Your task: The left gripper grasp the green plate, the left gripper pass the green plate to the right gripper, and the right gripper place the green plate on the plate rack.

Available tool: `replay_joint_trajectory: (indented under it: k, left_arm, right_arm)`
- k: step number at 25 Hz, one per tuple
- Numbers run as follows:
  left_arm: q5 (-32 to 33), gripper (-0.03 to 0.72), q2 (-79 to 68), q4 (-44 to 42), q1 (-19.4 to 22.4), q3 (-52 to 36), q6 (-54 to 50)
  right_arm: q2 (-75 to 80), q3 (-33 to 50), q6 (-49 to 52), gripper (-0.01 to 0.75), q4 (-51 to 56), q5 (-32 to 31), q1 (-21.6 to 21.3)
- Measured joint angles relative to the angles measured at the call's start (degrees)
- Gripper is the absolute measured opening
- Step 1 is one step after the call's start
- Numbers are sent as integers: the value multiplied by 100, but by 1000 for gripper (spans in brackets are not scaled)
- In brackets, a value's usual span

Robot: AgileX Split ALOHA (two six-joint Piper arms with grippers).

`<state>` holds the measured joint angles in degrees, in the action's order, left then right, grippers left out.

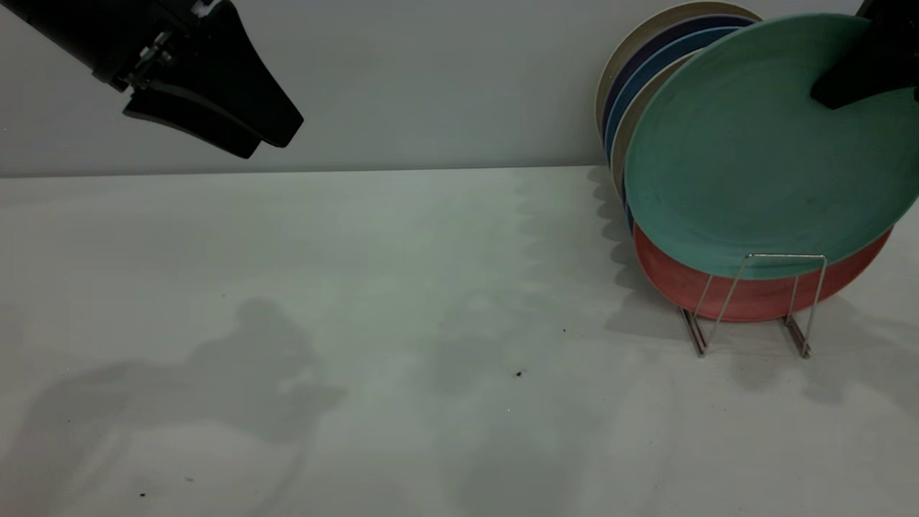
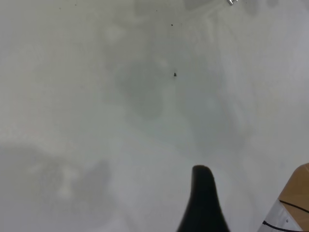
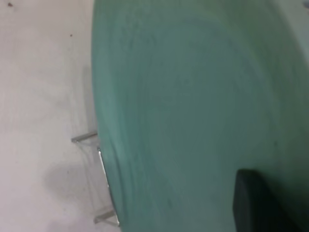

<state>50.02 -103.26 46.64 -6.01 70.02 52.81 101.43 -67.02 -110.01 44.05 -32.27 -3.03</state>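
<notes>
Green plate (image 1: 761, 158) is at 3 o'clock in the exterior view, tilted, face toward the camera, in front of the stack (image 1: 754, 305) standing in the plate rack. Its lower edge is behind the front wire loop and overlaps the salmon plate (image 1: 747, 294). Can't tell whether it is seated in a slot or held just above one.

Right hand (image 1: 865, 68) is at 2 o'clock, clamped on the plate's upper right rim; a dark finger lies across the plate face, the other is hidden behind the plate. In the right wrist view the plate (image 3: 203, 106) fills most of the picture, one black finger (image 3: 256, 203) pressed on its face, rack wires (image 3: 104, 179) just past the rim. The arm enters from the top right corner and is mostly cut off.

Left hand (image 1: 269, 140) is at 10 o'clock, raised above the worktop (image 1: 359, 323), well apart from the plate, pointing down toward the right. Jaws wide open, holding nothing. Left wrist view: one black finger (image 2: 203, 200) over bare worktop.

Behind the green plate the rims of the beige plates (image 1: 632, 64) and blue plates (image 1: 646, 72) show, and the lower part of the salmon plate.
</notes>
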Motion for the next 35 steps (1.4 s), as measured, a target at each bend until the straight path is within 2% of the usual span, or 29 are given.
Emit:
replay_joint_trajectory:
  k: [5,10,13,16,20,23,26,29,35]
  left_arm:
    - [0,585,0,0,0,0,0]
    - [0,585,0,0,0,0,0]
    - [0,585,0,0,0,0,0]
    - [0,585,12,0,0,0,0]
    - [0,585,237,-36,0,0,0]
    - [81,585,704,-59,0,0,-38]
    - [228,585,1445,-285,0,0,-343]
    - [369,585,2274,-714,0,0,-870]
    - [996,585,3723,-1936,0,0,-2153]
  right_arm:
    - [13,0,36,177,7,29,0]
    - [13,0,119,332,66,-4,0]
    - [7,0,405,381,145,-270,0]
    - [-113,0,861,393,210,-753,0]
    - [-555,0,2145,394,214,-1436,0]
    - [-1099,0,3685,394,214,-2097,0]
    - [-1719,0,5174,394,37,-2858,0]
    - [-2318,0,6098,394,-340,-3561,0]
    - [-3487,256,7984,385,-1579,-3775,0]
